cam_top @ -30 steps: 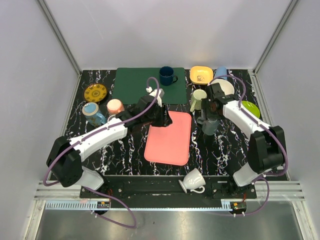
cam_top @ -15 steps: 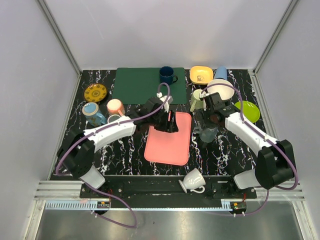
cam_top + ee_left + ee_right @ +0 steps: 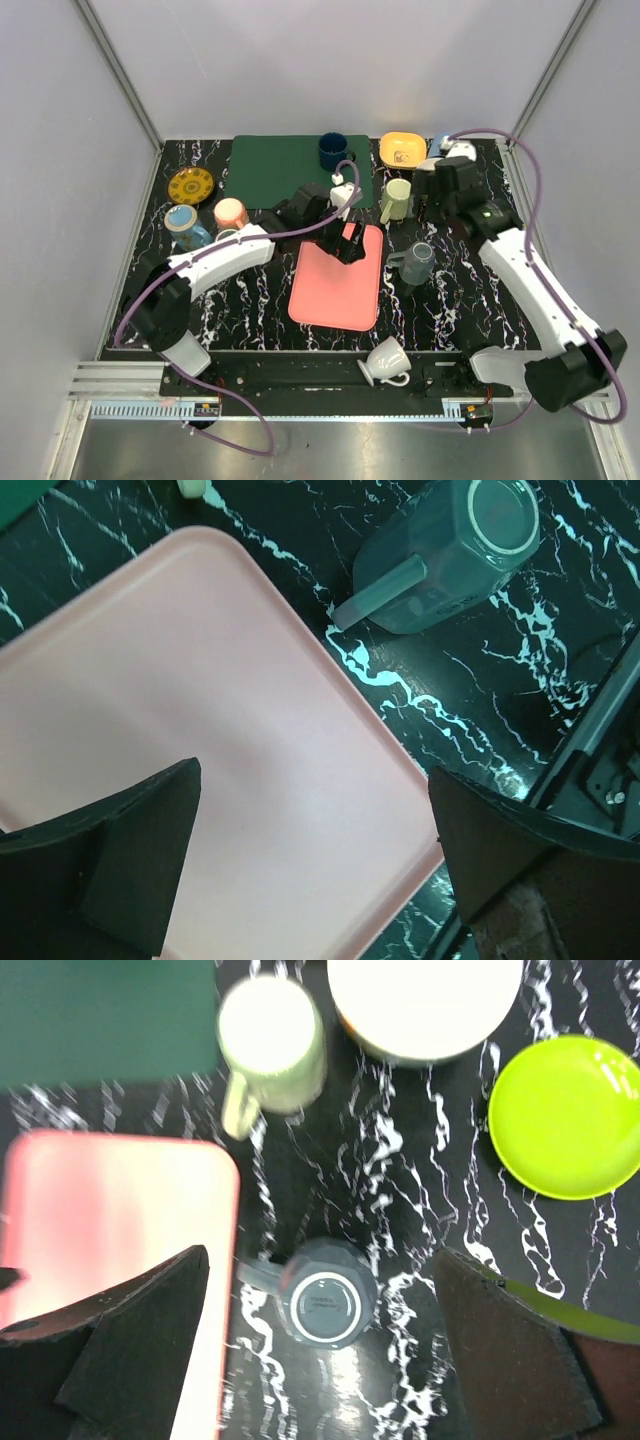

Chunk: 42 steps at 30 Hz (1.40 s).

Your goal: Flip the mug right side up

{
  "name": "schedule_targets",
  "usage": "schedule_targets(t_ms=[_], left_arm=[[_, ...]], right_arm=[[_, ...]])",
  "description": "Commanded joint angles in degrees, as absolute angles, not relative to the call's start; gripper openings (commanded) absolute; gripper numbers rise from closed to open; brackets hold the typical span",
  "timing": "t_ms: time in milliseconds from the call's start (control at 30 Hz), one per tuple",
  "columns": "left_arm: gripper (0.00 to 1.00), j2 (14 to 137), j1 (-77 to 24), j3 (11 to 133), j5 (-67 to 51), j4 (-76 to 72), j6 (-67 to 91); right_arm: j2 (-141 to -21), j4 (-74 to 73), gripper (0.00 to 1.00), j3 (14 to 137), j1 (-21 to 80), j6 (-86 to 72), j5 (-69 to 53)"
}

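The grey mug (image 3: 417, 262) stands base up on the marble table, just right of the pink tray (image 3: 340, 275), its handle pointing at the tray. The right wrist view shows its foot ring from above (image 3: 325, 1307). In the left wrist view the mug (image 3: 450, 560) is at the upper right. My right gripper (image 3: 440, 195) hangs open, high above and behind the mug, with nothing between its fingers (image 3: 322, 1255). Over the tray's far part, my left gripper (image 3: 345, 240) is open and empty (image 3: 312, 780).
A pale green mug (image 3: 397, 198) lies behind the grey one. Beside it are a white bowl (image 3: 425, 1005) and a lime plate (image 3: 565, 1115). A navy mug (image 3: 333, 152) is on the green mat (image 3: 270, 170). A white cup (image 3: 385, 360) lies at the near edge.
My right gripper let go of the grey mug, opened and rose back to the right. The left gripper moved right over the tray and opened wide.
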State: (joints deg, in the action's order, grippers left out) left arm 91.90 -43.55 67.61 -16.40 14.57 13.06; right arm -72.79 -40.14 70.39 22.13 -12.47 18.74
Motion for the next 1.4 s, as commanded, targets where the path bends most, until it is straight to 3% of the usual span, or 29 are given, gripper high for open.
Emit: schedule_targets(t_ms=[0, 133, 300, 733, 967, 1367], left_arm=[[0.99, 93.5, -43.6, 70.1, -20.1, 9.0, 0.5], [0.99, 93.2, -45.8, 65.1, -29.0, 1.0, -19.9], [0.9, 106.1, -46.1, 81.9, -34.9, 19.1, -31.0], [0.88, 122.9, -46.3, 105.6, -43.1, 31.3, -35.6], [0.84, 127.3, -48.0, 109.8, -44.6, 33.0, -35.8], [0.68, 131.8, -50.8, 112.4, -42.5, 32.9, -35.1]], right_arm=[[-67.5, -42.5, 0.98, 74.9, 22.3, -21.9, 20.2], [-64.4, -41.2, 0.97, 72.3, 22.2, -25.0, 16.8], [-60.0, -40.9, 0.96, 69.8, 22.3, -25.8, 13.2], [-56.1, -42.1, 0.96, 68.6, 22.3, -24.2, 13.0], [-55.2, -42.2, 0.96, 68.8, 22.3, -25.2, 11.3], [-51.1, -42.4, 0.95, 66.5, 22.3, -27.9, 9.8]])
